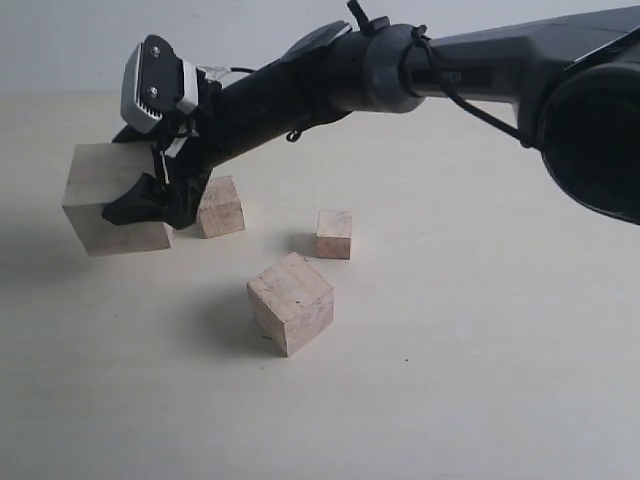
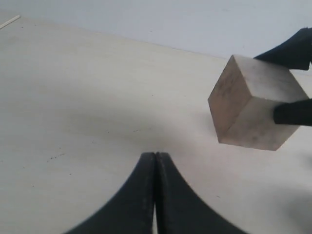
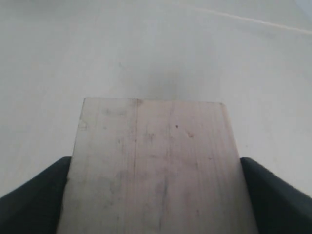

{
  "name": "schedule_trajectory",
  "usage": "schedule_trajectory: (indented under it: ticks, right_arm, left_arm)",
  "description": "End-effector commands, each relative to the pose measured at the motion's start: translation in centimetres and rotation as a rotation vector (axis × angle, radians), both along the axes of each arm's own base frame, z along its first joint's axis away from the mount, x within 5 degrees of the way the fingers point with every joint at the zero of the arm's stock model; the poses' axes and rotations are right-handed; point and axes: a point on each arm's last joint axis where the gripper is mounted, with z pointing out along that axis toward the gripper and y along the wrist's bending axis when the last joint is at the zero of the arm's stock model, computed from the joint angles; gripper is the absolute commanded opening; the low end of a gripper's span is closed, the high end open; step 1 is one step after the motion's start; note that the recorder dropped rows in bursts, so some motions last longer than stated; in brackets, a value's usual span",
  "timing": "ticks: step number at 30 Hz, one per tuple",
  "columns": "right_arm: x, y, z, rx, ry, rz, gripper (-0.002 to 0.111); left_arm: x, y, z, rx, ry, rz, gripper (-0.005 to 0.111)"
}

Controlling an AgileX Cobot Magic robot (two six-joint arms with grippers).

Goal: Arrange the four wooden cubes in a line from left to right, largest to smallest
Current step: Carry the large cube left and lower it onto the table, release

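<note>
My right gripper (image 1: pixel 150 195) reaches across to the far left and is shut on the largest wooden cube (image 1: pixel 108 200), which it holds tilted just above the table. That cube (image 3: pixel 156 165) fills the right wrist view between the two fingers. It also shows in the left wrist view as the largest cube (image 2: pixel 253 109), gripped by black fingertips (image 2: pixel 292 113). Three cubes rest on the table: a mid-sized one (image 1: pixel 220 207) just behind the gripper, the smallest (image 1: pixel 334 234) in the middle, and a larger one (image 1: pixel 290 302) nearer the front. My left gripper (image 2: pixel 155 158) is shut on nothing, well above bare table.
The right arm (image 1: pixel 420 75) stretches across the upper part of the exterior view, from the right edge to the left side. The pale tabletop (image 1: pixel 480 380) runs on to the right and toward the front.
</note>
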Motion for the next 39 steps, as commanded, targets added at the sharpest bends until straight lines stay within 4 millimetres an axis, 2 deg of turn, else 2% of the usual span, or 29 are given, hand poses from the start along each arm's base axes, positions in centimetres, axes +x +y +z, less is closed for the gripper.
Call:
schedule_trajectory:
  ticks: [1, 9, 17, 28, 39]
  right_arm:
    - [0.4, 0.2, -0.8, -0.005, 0.005, -0.017, 0.0]
    - [1.0, -0.2, -2.2, -0.058, -0.014, -0.037, 0.0]
    - [2.1, -2.1, -3.0, -0.166, 0.031, -0.046, 0.0]
    - [3.8, -4.5, -3.3, -0.215, 0.061, -0.057, 0.0]
    - [4.5, -4.7, -3.4, -0.227, 0.067, -0.13, 0.0]
  left_arm:
    - [0.0, 0.0, 0.0, 0.005, -0.015, -0.006, 0.0]
    - [0.0, 0.0, 0.0, 0.005, -0.015, -0.006, 0.0]
    - [0.0, 0.0, 0.0, 0.005, -0.015, -0.006, 0.0]
    - [0.0, 0.0, 0.0, 0.005, -0.015, -0.006, 0.0]
    - [0.0, 0.0, 0.0, 0.005, -0.015, -0.006, 0.0]
